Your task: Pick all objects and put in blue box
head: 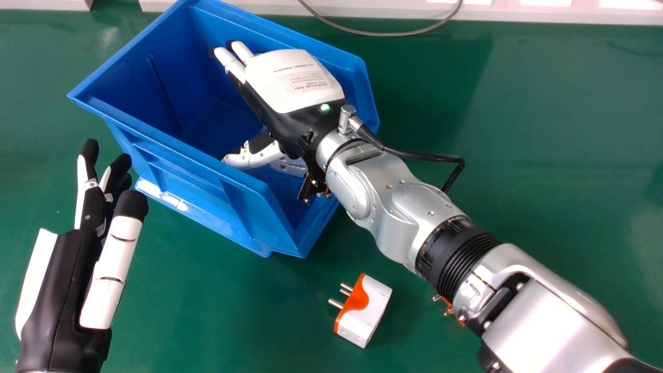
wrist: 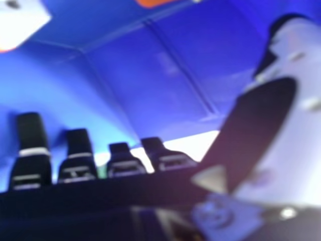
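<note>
My right hand (head: 292,83) is inside the upper part of the blue box (head: 207,171), back of the hand up, fingers extended. In the right hand view, the same hand (wrist: 77,160) is open with nothing between fingers and thumb; a white thing (wrist: 22,20) and an orange one (wrist: 153,2) lie in the box, both cut off by the frame. A white-and-orange plug adapter (head: 369,311) rests on the green table, its metal pins toward the box. Some orange (head: 456,317) with metal pins pokes out from under my right forearm, mostly hidden. My left hand (head: 67,290) is open, left of the box.
The box's near wall stands between my left hand and its inside. A grey cable (head: 383,34) loops onto the green table (head: 544,129) at the back, by a pale edge. My right forearm spans the table from the lower right corner to the box.
</note>
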`<action>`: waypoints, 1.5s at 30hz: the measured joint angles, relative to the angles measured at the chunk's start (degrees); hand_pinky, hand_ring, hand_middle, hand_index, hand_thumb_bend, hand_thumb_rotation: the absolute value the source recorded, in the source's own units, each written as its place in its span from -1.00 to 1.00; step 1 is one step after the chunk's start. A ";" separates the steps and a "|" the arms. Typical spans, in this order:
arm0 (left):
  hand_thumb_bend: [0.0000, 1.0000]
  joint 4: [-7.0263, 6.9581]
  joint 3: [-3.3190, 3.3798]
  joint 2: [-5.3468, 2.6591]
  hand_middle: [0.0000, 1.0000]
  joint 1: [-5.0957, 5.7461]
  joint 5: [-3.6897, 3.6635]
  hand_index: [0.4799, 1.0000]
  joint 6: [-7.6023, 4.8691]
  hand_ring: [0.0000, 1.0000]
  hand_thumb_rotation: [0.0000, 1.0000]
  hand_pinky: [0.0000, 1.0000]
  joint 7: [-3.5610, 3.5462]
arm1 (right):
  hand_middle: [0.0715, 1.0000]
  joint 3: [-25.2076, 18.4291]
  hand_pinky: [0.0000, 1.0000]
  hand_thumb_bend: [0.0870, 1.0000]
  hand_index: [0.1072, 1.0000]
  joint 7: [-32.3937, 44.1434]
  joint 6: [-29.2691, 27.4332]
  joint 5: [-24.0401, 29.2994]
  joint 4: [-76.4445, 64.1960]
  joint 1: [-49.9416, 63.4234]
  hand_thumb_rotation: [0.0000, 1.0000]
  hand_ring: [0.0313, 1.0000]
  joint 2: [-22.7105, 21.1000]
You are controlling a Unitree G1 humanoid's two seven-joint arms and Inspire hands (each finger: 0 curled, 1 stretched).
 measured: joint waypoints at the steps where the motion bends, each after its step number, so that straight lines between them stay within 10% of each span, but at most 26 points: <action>1: 0.20 0.00 -0.01 0.00 0.97 -0.14 0.02 0.94 0.00 0.96 0.92 0.81 0.00 | 1.00 0.11 0.72 -0.14 0.93 -0.06 -0.03 -0.08 -1.17 0.44 0.28 0.94 -0.45; 18: 0.23 0.91 0.67 0.76 0.98 -2.10 -0.07 0.96 1.14 0.97 0.93 0.83 0.20 | 0.93 -3.30 0.57 -0.24 0.82 5.45 1.15 -2.47 -42.22 19.83 0.33 0.83 -16.11; 31: 0.26 2.82 1.87 1.44 0.98 -3.87 -0.62 0.96 1.28 0.98 0.93 0.87 -0.92 | 0.95 -10.49 0.60 -0.31 0.85 8.06 6.13 -3.08 -73.90 48.32 0.44 0.86 -19.08; 45: 0.24 5.19 2.41 1.39 0.99 -4.29 -1.24 0.99 -0.20 0.99 0.95 0.89 -2.09 | 0.90 -18.92 0.56 -0.30 0.78 2.37 12.55 -17.47 -90.00 78.93 0.39 0.82 -17.72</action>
